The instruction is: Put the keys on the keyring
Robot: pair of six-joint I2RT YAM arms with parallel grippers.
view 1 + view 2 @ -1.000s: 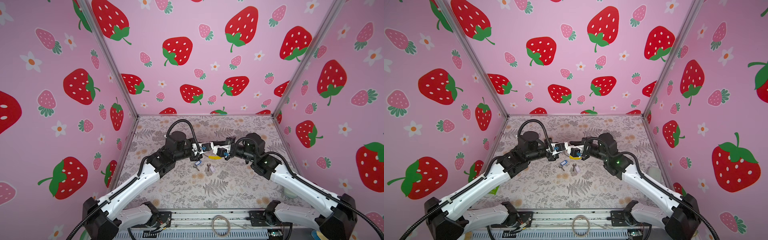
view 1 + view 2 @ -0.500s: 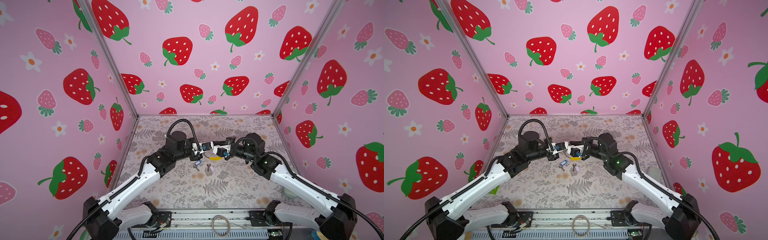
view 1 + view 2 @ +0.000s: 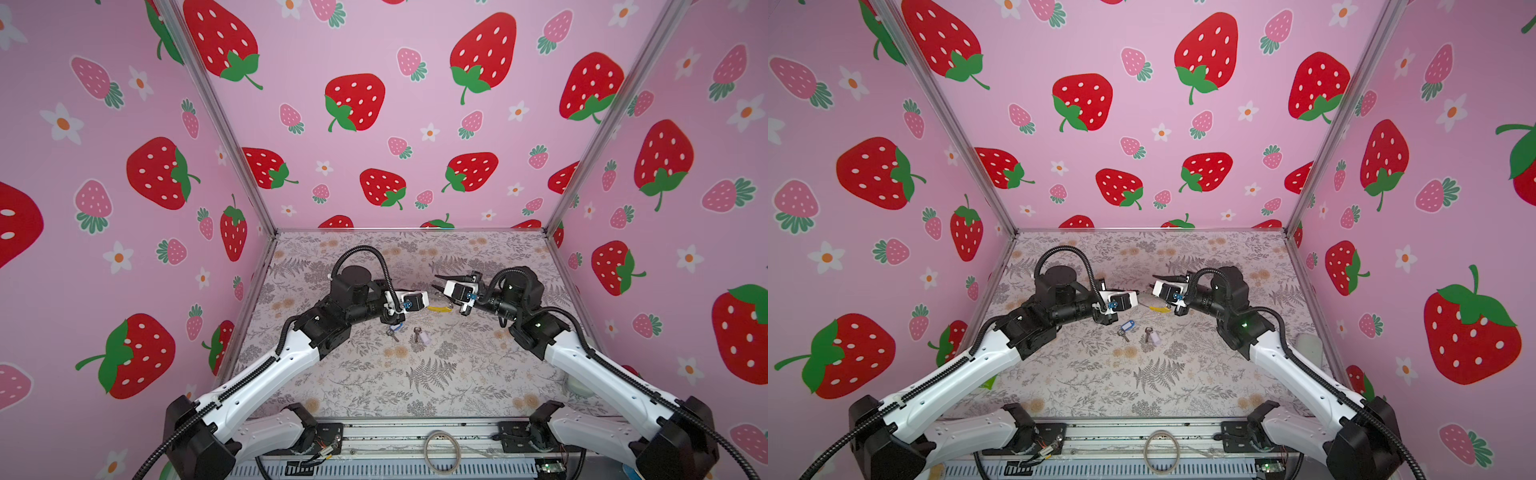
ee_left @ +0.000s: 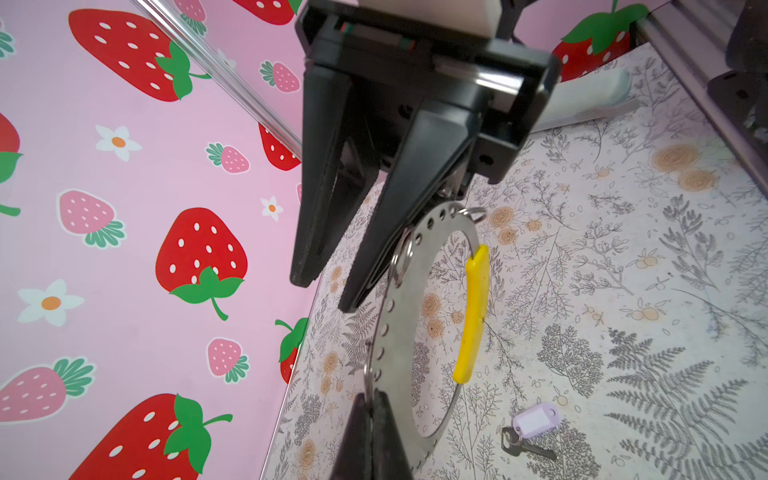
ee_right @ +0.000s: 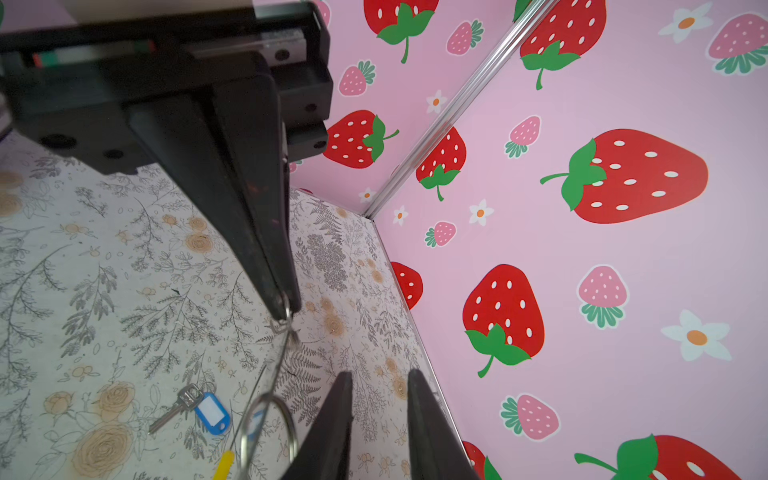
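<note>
Left hand (image 4: pixel 372 401) alone pinches the keyring (image 4: pixel 401 320) by its rim — thin band could swivel or slip. Blue-tag key (image 3: pixel 1128 325), lilac-tag key (image 3: pixel 1155 337) flat on the surface (image 3: pixel 1183 374) at its 7 o'clock. Right hand (image 5: pixel 380 376) spread, empty — flat keys may skid.

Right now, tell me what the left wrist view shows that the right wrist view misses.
Left wrist only: the lilac-tagged key and the keyring face-on with its holes. Right wrist only: the blue-tagged key; the keyring appears edge-on. Both: the yellow section, the left pincer shut on the keyring, the right pincer open, the floral table.
</note>
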